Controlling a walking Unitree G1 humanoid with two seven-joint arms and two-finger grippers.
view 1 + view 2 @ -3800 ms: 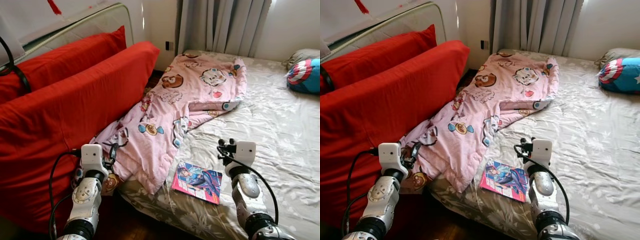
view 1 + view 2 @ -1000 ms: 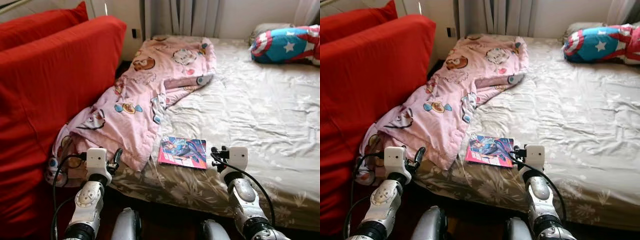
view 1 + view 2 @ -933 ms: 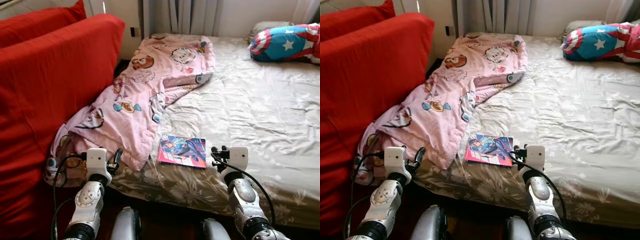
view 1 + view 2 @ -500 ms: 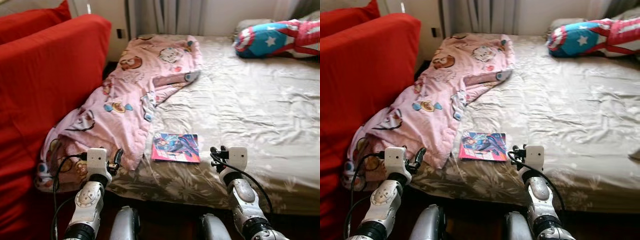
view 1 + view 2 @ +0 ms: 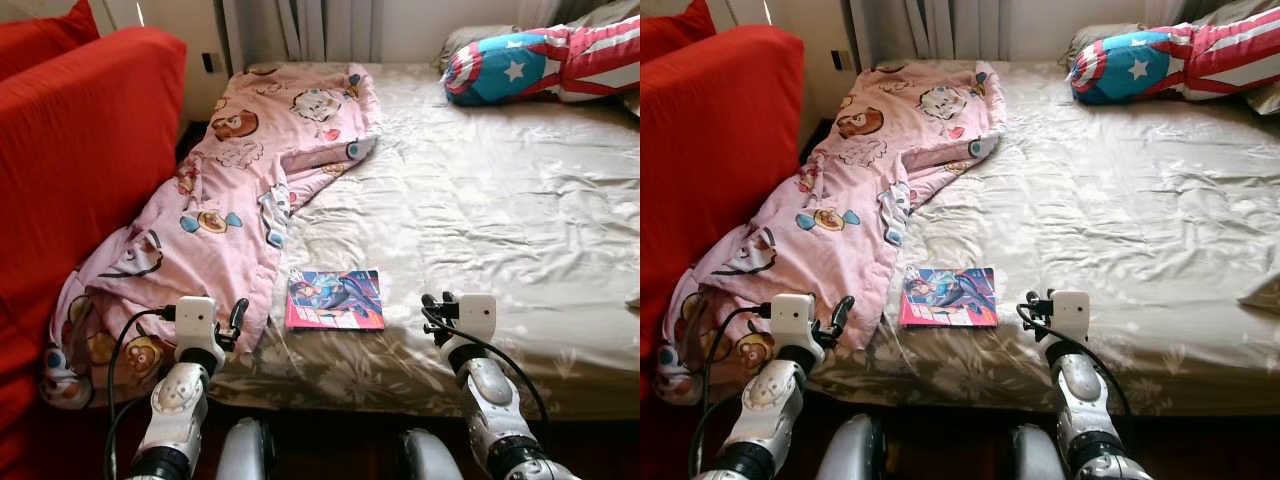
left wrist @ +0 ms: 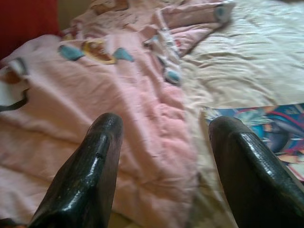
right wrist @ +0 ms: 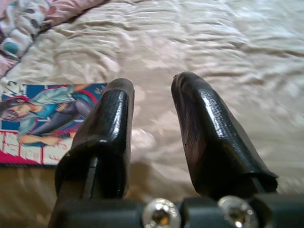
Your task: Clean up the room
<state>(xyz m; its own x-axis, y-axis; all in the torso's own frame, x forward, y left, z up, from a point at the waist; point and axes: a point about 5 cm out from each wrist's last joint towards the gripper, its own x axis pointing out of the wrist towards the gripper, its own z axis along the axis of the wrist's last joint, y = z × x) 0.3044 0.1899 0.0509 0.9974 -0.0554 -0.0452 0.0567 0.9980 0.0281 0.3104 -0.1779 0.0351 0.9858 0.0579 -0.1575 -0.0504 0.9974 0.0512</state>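
The left pincer (image 5: 236,318) hangs released over the pink blanket (image 5: 235,200). The magazine (image 5: 335,299) lies flat at the bed (image 5: 520,220) edge between both arms, long side across. The right pincer (image 5: 432,312), released and empty, looks nearer.

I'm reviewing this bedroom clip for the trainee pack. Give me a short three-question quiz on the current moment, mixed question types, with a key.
1. True or false: the comic book lies on the bed sheet near the bed's front edge.
2. Which claw is nearer the comic book: A) left claw, B) right claw?
3. What hangs off the bed's side toward the red sofa?

Key
1. True; it lies flat beside the pink blanket.
2. B; the right wrist view shows the book just beside its open fingers.
3. The pink blanket, printed with cartoon figures.
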